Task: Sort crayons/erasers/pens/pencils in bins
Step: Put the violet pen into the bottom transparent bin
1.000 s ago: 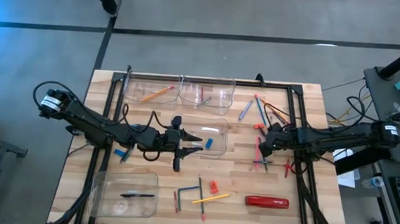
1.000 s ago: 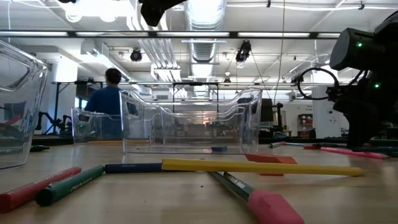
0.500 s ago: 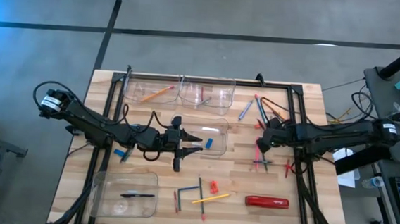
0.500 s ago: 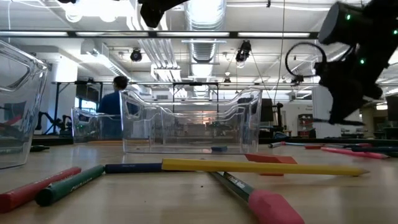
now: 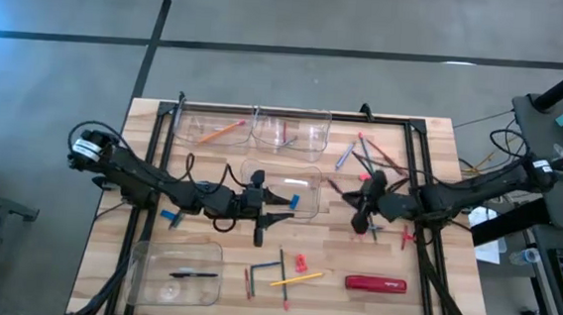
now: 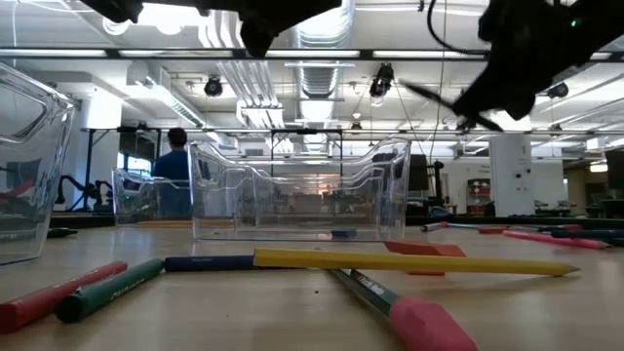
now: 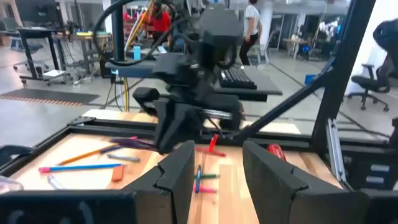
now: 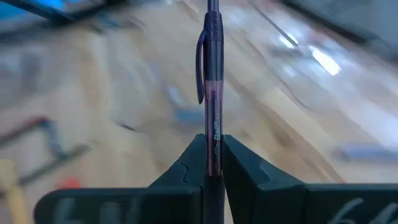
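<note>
Carrying a pen (image 8: 210,74), the right claw (image 5: 362,209) hangs above the counter (image 5: 420,306), jaws pinched on the barrel's lower end. The pen sticks out ahead of the claw along its line of reach, a slim dark stick with a clip and a see-through purplish body. The middle bin (image 5: 281,189) lies just beside it toward the left arm, and the right arm is the one placed to drop it. The left claw (image 5: 275,218), part open and empty, waits by that bin's near edge.
</note>
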